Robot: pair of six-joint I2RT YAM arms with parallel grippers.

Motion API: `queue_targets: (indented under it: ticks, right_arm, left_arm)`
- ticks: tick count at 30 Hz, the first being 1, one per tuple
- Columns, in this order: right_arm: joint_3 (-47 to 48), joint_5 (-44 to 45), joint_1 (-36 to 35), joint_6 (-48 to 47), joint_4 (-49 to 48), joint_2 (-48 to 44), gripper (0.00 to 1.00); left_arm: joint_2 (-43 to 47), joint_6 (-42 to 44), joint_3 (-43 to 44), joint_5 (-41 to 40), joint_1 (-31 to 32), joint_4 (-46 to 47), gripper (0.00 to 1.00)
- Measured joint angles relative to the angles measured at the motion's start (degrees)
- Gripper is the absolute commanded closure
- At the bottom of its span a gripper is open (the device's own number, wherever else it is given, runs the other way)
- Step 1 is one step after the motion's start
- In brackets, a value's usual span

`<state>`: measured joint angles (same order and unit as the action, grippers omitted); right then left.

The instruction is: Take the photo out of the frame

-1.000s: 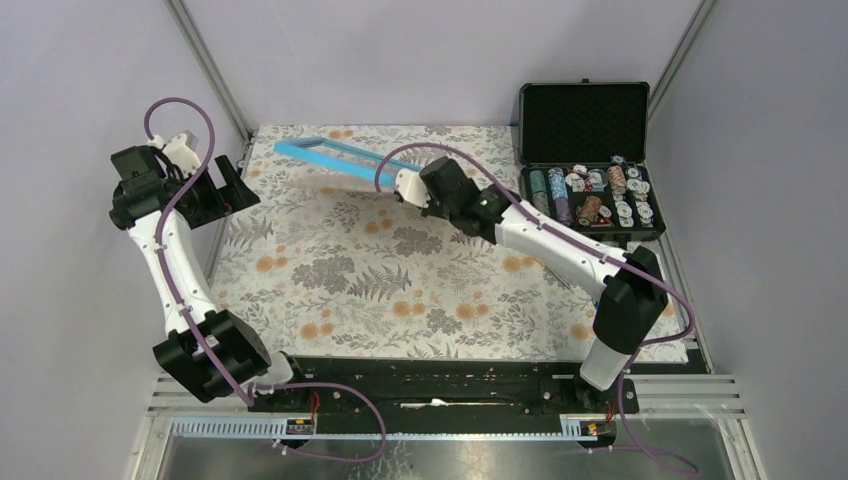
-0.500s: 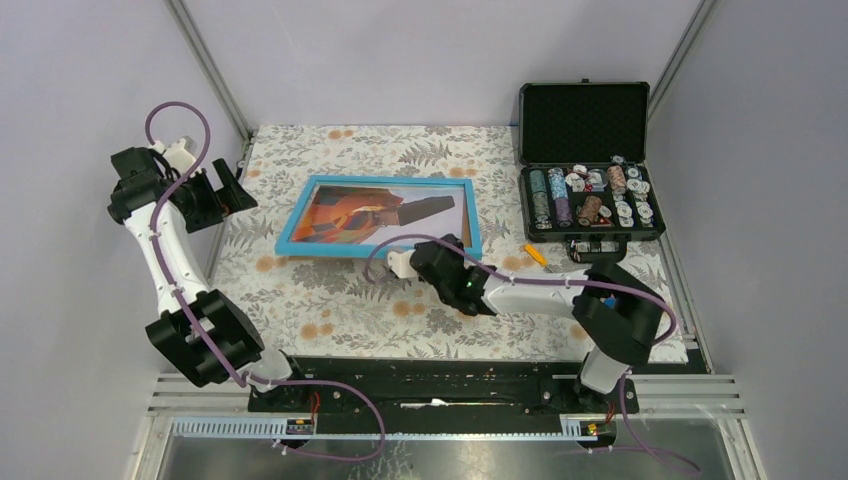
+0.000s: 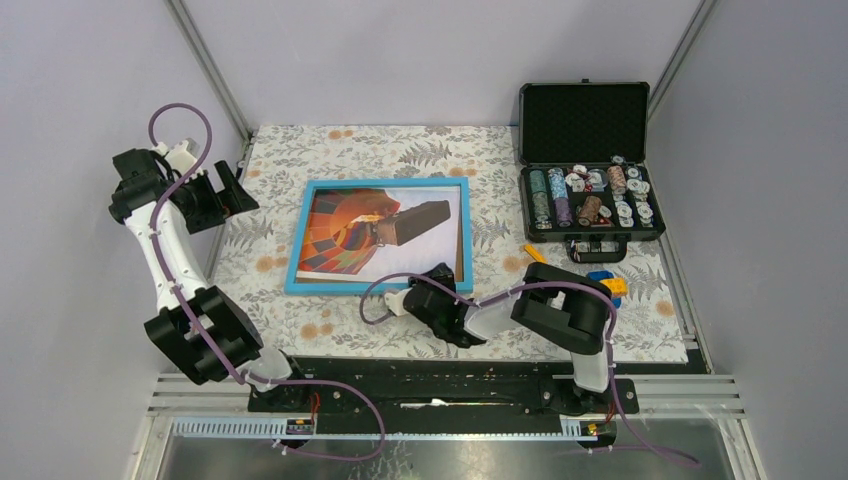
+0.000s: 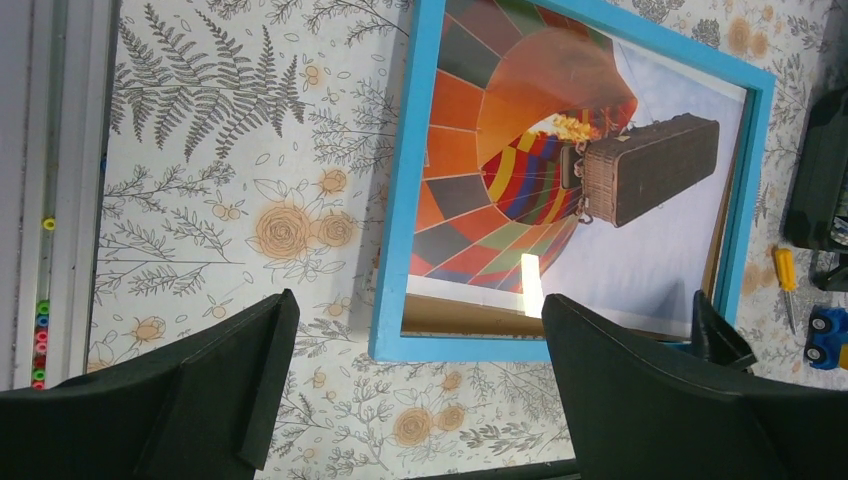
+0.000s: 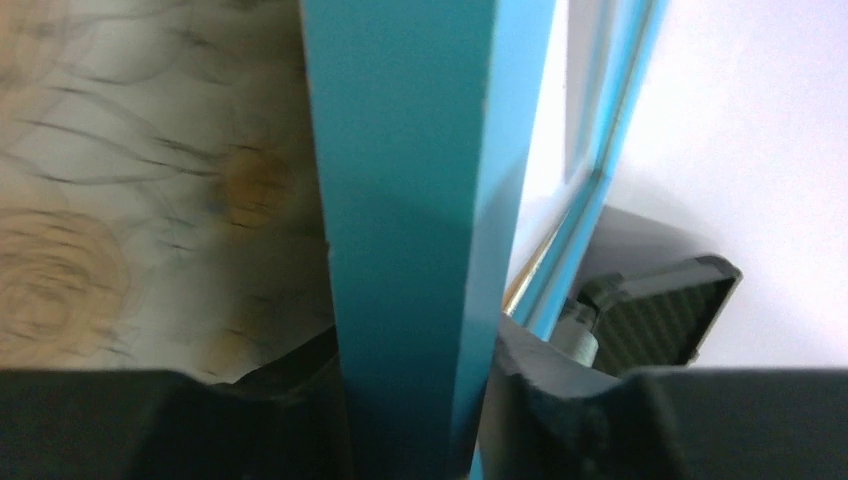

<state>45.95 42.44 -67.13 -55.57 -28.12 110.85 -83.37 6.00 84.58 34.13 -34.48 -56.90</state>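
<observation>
- The frame [image 3: 385, 183] lies face up on the table [image 3: 330, 150], long axis left–right (slightly skewed).
- The photo [image 3: 340, 235] sits inside it: balloon left, basket right.
- Right hand [image 3: 440, 275]: fingers either side of the near border; whether pinching, cannot tell.
- Left hand [image 3: 232, 192]: wide open, empty.

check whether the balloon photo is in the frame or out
In: the hot-air balloon photo lies inside the light-blue frame, bordered by it on all sides.

Balloon photo [image 3: 345, 235] face-up, inside light-blue frame [image 3: 388, 182], lying flat
</observation>
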Motion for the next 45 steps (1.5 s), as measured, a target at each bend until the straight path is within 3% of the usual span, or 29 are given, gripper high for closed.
queue_targets:
  ticks: [10,19,36,41,45]
  right_arm:
    - [3.9,-0.2,-0.3,6.3,2.6,-1.0,0.00]
    - [7.1,-5.1,-5.0,15.2,13.2,-3.9,0.00]
    - [14.3,-33.8,-6.0,29.2,35.3,-8.3,0.00]
    - [25.9,-46.8,-0.3,33.9,48.3,-8.1,0.01]
    - [39.3,-54.6,11.3,37.2,52.3,-7.1,0.00]
  left_arm:
    - [0.0,1.5,-1.7,0.2,0.0,0.0,0.01]
    - [0.0,2.4,-3.9,0.3,0.0,0.3,0.01]
    - [1.0,9.1,-5.0,1.3,0.0,-3.0,0.01]
    - [3.2,20.2,-8.5,1.4,0.0,-9.1,0.05]
    - [7.5,31.1,-16.3,0.2,0.0,-14.9,0.13]
